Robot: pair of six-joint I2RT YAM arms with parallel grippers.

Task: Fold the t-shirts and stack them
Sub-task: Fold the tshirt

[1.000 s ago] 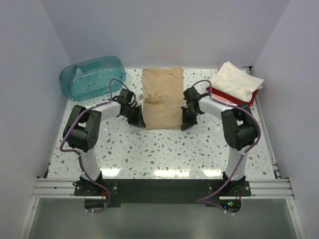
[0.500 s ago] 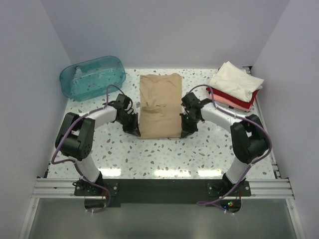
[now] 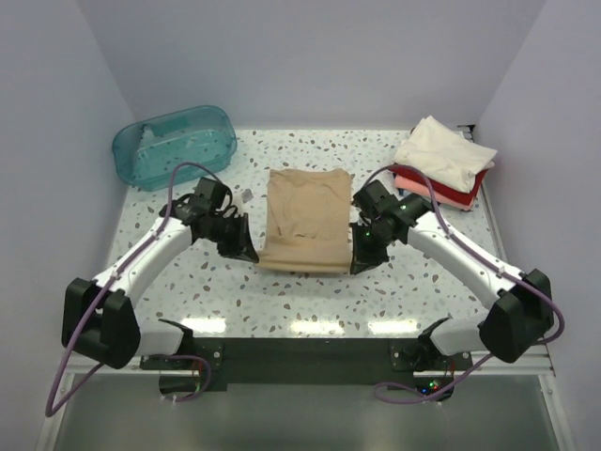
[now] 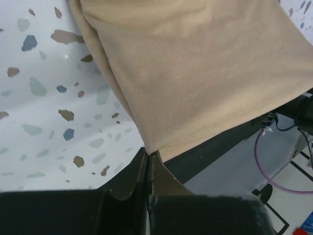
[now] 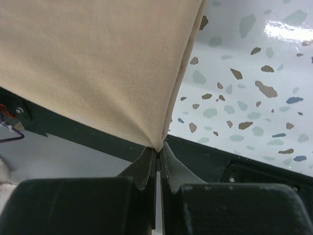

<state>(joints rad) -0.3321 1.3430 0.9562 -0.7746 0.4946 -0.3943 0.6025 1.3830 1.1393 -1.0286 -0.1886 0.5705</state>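
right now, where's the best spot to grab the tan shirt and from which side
Its two near corners, each from its outer side. The tan shirt is soft and flat, so only edges offer a pinch; the left hand is shut on the left corner and the right hand on the right corner, spreading the near edge.

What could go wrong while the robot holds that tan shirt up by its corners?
1. The left gripper and right gripper each pinch only the very tip of a corner of the tan shirt, so the cloth might slip out of one and flop sideways.
2. The right arm reaches close past the stack of folded shirts and might nudge it.
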